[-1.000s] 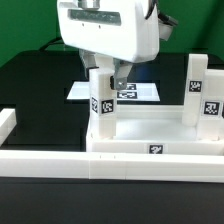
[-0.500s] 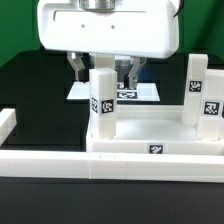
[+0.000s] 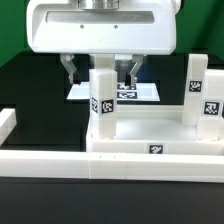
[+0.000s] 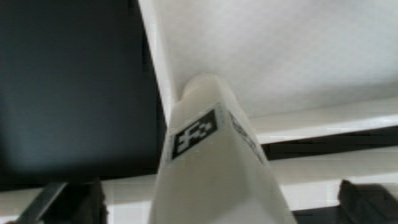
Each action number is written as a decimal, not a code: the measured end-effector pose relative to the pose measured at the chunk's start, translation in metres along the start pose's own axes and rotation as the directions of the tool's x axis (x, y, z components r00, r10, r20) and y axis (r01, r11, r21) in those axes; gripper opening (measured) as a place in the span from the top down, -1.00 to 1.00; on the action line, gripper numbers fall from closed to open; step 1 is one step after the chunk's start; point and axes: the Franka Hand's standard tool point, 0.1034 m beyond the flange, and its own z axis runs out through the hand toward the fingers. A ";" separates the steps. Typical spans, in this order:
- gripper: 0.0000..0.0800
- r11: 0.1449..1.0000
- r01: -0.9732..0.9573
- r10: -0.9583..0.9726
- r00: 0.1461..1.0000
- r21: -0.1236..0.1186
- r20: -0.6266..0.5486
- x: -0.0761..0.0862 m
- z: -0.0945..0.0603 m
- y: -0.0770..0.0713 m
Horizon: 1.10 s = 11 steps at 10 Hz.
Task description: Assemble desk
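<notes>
The white tabletop [image 3: 150,133] lies tray-like against the white border wall. One white tagged leg [image 3: 101,100] stands upright in its corner on the exterior view's left. Two more tagged legs [image 3: 197,85] [image 3: 210,108] stand at the exterior view's right side. My gripper [image 3: 100,70] hovers over the upright leg, open, with one dark finger [image 3: 69,68] on each side of the leg's top and clear gaps between. In the wrist view the leg [image 4: 214,140] runs up between the open gripper [image 4: 214,205] and its fingertips [image 4: 63,205].
The long white border wall [image 3: 60,160] runs along the front, with a raised end at the exterior view's left [image 3: 6,122]. The marker board [image 3: 138,92] lies flat on the black table behind the tabletop.
The hand has turned to face broadside. Its fingers have opened away from the upright leg's top. The leg stays standing in its socket.
</notes>
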 end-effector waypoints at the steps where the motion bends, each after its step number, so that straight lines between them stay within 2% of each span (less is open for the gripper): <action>1: -0.62 0.998 0.059 -0.059 0.998 0.000 0.000 0.000 0.000 0.000; 8: -0.62 0.923 0.384 -0.384 0.923 -0.017 0.012 -0.001 0.000 0.002; 9: -0.34 0.925 0.379 -0.379 0.926 -0.017 0.012 -0.001 0.000 0.002; 10: -0.34 0.925 0.379 -0.379 0.926 -0.017 0.012 -0.001 0.000 0.002; 11: 0.12 0.930 0.366 -0.366 0.931 -0.017 0.012 -0.001 0.000 0.002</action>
